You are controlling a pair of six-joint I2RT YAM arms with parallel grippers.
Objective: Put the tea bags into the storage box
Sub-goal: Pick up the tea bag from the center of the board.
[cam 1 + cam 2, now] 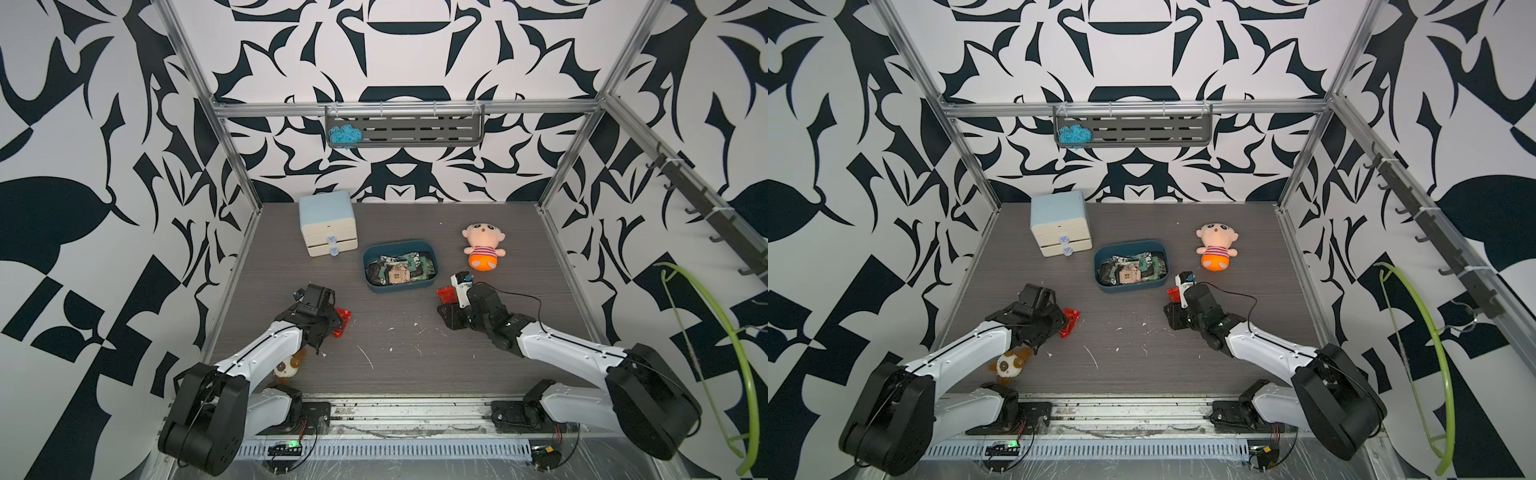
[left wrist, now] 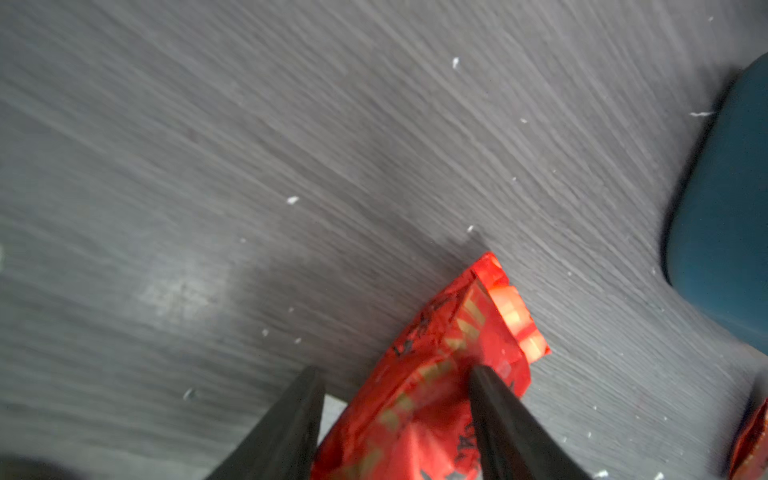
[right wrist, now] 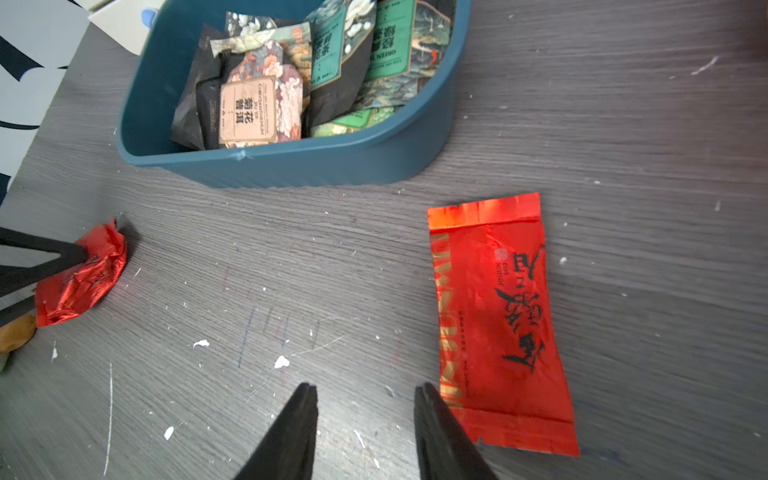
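Dark teal storage box (image 1: 399, 288), upright, heaped with tea bags (image 1: 401, 270); outside nearby, 1 flat red sachet (image 3: 498, 324), 1 crumpled red sachet (image 3: 83, 278).

Mid-frame in both top views, the storage box (image 1: 400, 288) sat on the table (image 1: 415, 357) I was working over, the tea bags (image 1: 399, 268) heaped inside it. The drawer cabinet (image 1: 327, 222) stood up and left of the box, the doll (image 1: 483, 246) up and right. One loose sachet (image 1: 343, 320) lay lower left of the box, between the jaws of my left gripper (image 2: 395, 369). A second sachet (image 1: 446, 294) lay flat at lower right, just beside my right gripper (image 3: 365, 386). A plush toy (image 1: 286, 368) lay beneath the left arm (image 1: 266, 349).
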